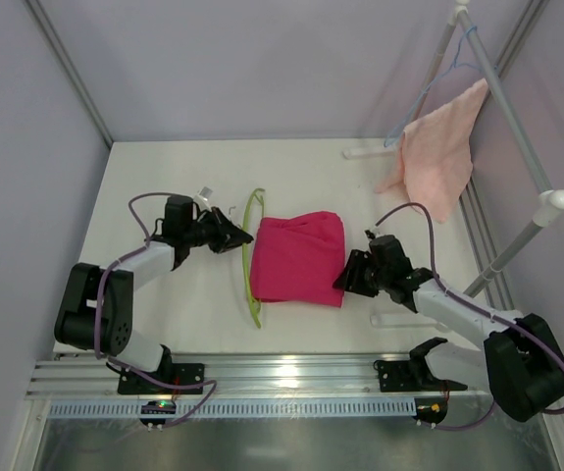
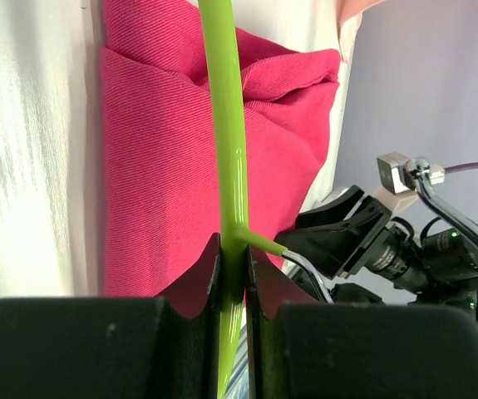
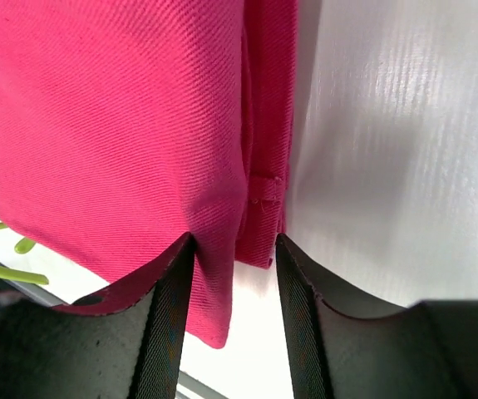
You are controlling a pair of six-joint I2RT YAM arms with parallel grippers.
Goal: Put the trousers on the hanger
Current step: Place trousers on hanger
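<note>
Clamping the left hand (image 2: 234, 264) shut on the hanger (image 2: 226, 125), along the left edge of the folded trousers (image 1: 299, 259) lying on the tabletop (image 1: 193, 177). Holding the right hand (image 3: 234, 274) parted astride the trousers' right edge, not yet pinching. Judging the cloth soft, limp and light, likely sagging; favouring a pinch through the doubled edge. Judging the hanger thin, stiff and smooth, likely slipping.

Left claw (image 1: 243, 236) clamped shut; right claw (image 1: 344, 279) jaws apart; arms reaching inward.
</note>
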